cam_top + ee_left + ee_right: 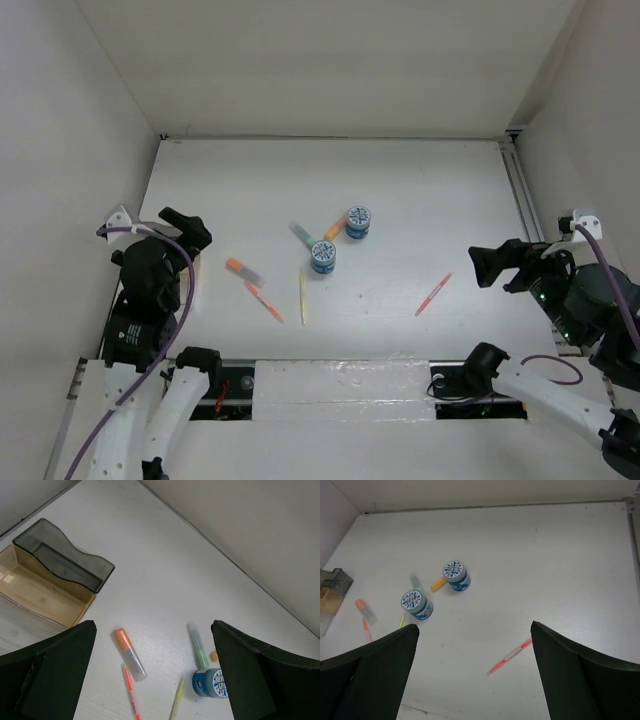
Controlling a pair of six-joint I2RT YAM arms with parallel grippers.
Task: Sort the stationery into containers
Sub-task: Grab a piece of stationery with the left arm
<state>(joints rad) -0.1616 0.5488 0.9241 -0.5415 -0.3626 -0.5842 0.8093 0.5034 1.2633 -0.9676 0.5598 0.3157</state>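
Note:
Two blue-and-white cylinders [358, 222] [323, 256] stand mid-table, with an orange highlighter [335, 229] between them and a green-grey highlighter just behind and left of the left one. An orange-capped highlighter [243, 270], an orange-red pen [265, 301] and a yellow pen [302, 297] lie to their left. A pink pen [433, 294] lies alone on the right. The tan tray [50, 587] with a dark compartment [65, 560] shows in the left wrist view and is hidden under the left arm from above. My left gripper [190, 228] is open and empty above the table beside the tray. My right gripper [487, 265] is open and empty, right of the pink pen [510, 656].
White walls close the table at the back and both sides. A metal rail [522, 190] runs along the right edge. The arm bases and a white strip [340, 385] sit at the near edge.

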